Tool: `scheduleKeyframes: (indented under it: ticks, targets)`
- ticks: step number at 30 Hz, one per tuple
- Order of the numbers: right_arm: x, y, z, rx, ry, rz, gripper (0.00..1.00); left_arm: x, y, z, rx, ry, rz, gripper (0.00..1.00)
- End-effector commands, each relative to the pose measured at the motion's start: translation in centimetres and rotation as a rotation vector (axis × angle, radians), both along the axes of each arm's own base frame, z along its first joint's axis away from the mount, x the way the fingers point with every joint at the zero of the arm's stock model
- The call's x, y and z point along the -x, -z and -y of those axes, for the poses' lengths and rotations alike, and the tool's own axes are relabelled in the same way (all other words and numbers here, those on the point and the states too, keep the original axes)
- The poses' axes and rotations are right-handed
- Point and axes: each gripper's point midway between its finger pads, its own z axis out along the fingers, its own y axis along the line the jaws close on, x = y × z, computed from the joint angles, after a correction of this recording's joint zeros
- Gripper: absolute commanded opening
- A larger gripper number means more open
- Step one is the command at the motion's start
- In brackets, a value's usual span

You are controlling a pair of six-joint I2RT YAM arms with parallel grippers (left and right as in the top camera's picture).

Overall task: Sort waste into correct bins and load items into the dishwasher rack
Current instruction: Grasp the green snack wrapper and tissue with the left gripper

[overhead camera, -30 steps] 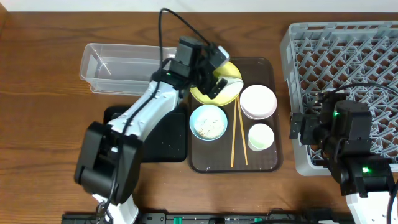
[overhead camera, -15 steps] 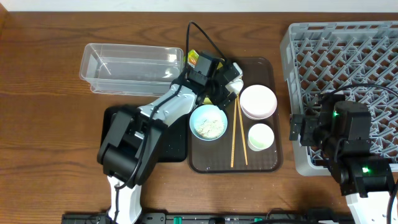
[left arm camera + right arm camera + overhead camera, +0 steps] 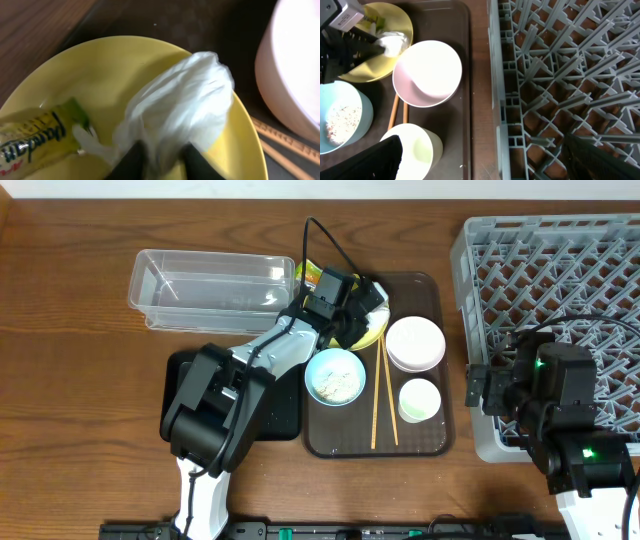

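A crumpled white tissue [image 3: 185, 105] lies on the round yellow plate [image 3: 100, 80] beside the green-yellow snack wrapper [image 3: 35, 140]. My left gripper [image 3: 162, 162] is shut on the tissue's lower edge, one black finger on each side. From overhead, the left gripper [image 3: 352, 320] sits over the plate [image 3: 378, 332] at the back of the brown tray [image 3: 435, 290]. The light blue bowl [image 3: 335, 377] holds rice-like scraps. My right gripper [image 3: 485, 160] hangs open above the gap between the tray and the grey dishwasher rack [image 3: 560, 75], holding nothing.
The tray also carries a white bowl [image 3: 415, 343], a small white cup [image 3: 419, 400] and chopsticks [image 3: 378, 395]. A clear plastic tub [image 3: 210, 285] stands at the back left, and a black tray [image 3: 280, 415] lies partly under my left arm. The rack [image 3: 560, 270] fills the right side.
My left arm swung right and lower onto the yellow plate, and its jaws went from wide open to pinched on the tissue. The right arm has not moved.
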Motion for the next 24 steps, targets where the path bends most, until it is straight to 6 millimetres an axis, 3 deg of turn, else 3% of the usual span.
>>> scheduleKeyframes:
  ticks: [1, 6, 13, 19, 24]
  targets:
    - [-0.1, -0.8, -0.2, 0.001, -0.01, 0.017, 0.99, 0.0, -0.4, 0.1, 0.002, -0.002, -0.005, 0.11]
    - [-0.1, -0.8, -0.2, 0.001, -0.009, 0.017, 0.99, 0.9, -2.8, -0.4, -0.001, -0.004, -0.015, 0.06]
    - [-0.1, -0.8, -0.2, 0.001, -0.009, 0.017, 0.99, 2.5, -10.0, -2.4, 0.071, -0.115, -0.028, 0.06]
    - [-0.2, -0.8, -0.2, 0.001, -0.009, 0.017, 0.99, 0.0, -14.2, -9.6, 0.154, -0.527, -0.02, 0.06]
    - [-0.2, -0.8, -0.2, 0.001, -0.01, 0.017, 0.99, -2.1, -14.3, -15.4, 0.19, -0.739, -0.027, 0.06]
